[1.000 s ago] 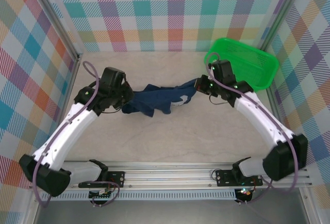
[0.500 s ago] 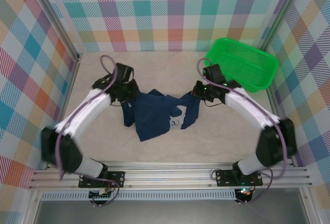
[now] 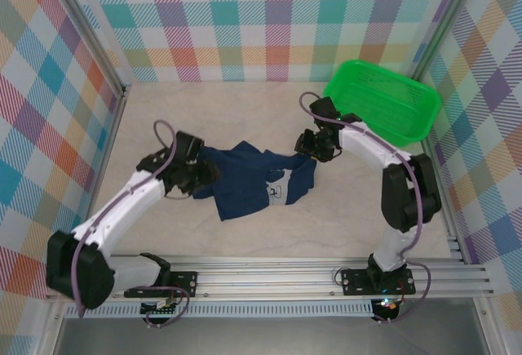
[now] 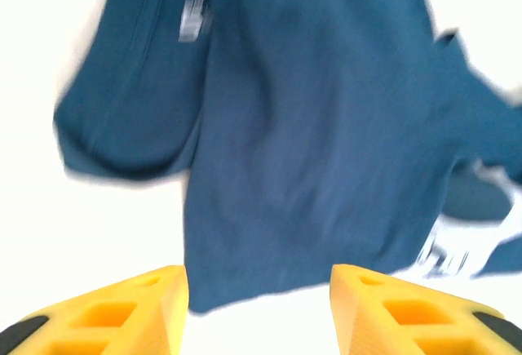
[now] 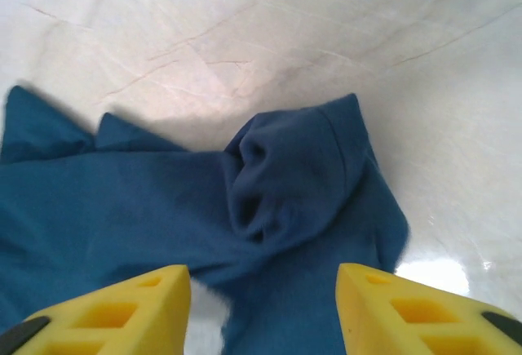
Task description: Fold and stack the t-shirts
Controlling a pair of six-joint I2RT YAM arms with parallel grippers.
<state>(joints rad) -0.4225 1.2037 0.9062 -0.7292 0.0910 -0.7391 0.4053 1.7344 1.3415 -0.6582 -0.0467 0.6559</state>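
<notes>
The navy t-shirt point(image 3: 249, 182) lies crumpled on the table between the two arms, a patch of white print point(image 3: 277, 192) facing up near its right side. My left gripper point(image 3: 204, 177) is open at the shirt's left edge; in its wrist view the blue cloth point(image 4: 310, 135) spreads just past the yellow fingertips point(image 4: 139, 306), none of it between them. My right gripper point(image 3: 314, 153) is open just above the shirt's right corner, where a bunched fold point(image 5: 285, 175) lies ahead of the fingers point(image 5: 408, 310).
A green plastic basket point(image 3: 383, 98) stands at the back right, close behind the right arm. Checked walls close in the table on three sides. Bare tabletop point(image 3: 269, 114) stretches behind and in front of the shirt.
Both grippers held the shirt stretched above the table a second ago; it has since dropped and lies loose. Both arms have lowered, the left swinging back toward the near left.
</notes>
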